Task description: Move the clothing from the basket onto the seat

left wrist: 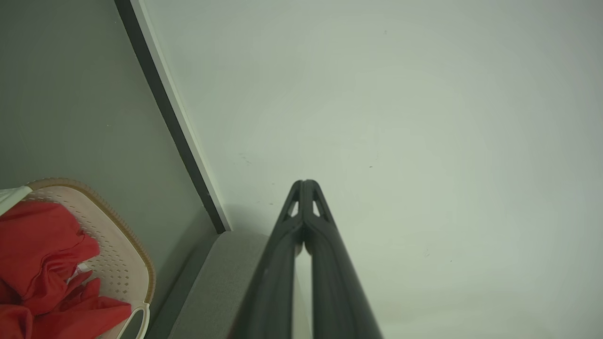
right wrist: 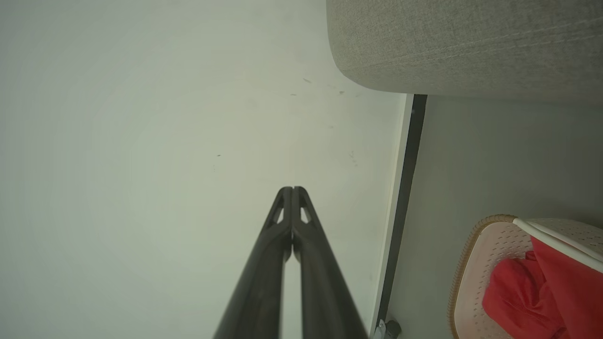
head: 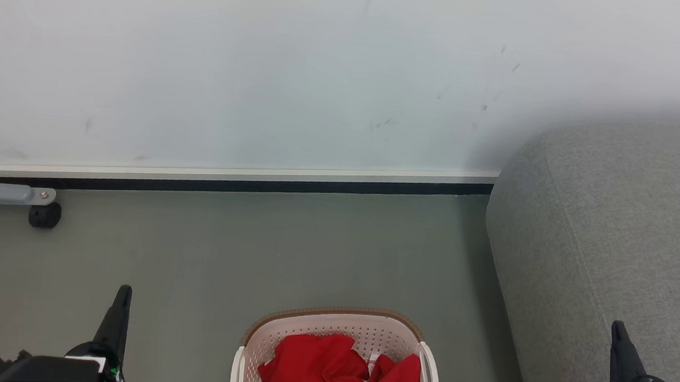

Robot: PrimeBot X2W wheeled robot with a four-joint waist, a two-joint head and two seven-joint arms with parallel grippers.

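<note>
Red clothing (head: 331,375) lies bunched inside the cream basket (head: 341,325), which stands on the floor at the bottom centre of the head view. The grey seat (head: 609,236) rises to the right of it. My left gripper (head: 123,295) points up at the lower left, shut and holding nothing, well left of the basket. At the lower right my right gripper (head: 619,331) is shut too, in front of the seat. In the left wrist view the shut gripper (left wrist: 305,184) points at the wall, with the clothing (left wrist: 42,263) in the basket (left wrist: 125,254) and the seat (left wrist: 221,278) at the left. In the right wrist view the shut gripper (right wrist: 292,190), the seat (right wrist: 466,42), basket (right wrist: 476,263) and clothing (right wrist: 532,292) show.
A pale wall (head: 264,70) with a white and black skirting strip (head: 225,181) runs behind the grey floor (head: 250,251). A grey metal leg with a black caster (head: 44,214) stands at the far left by the wall.
</note>
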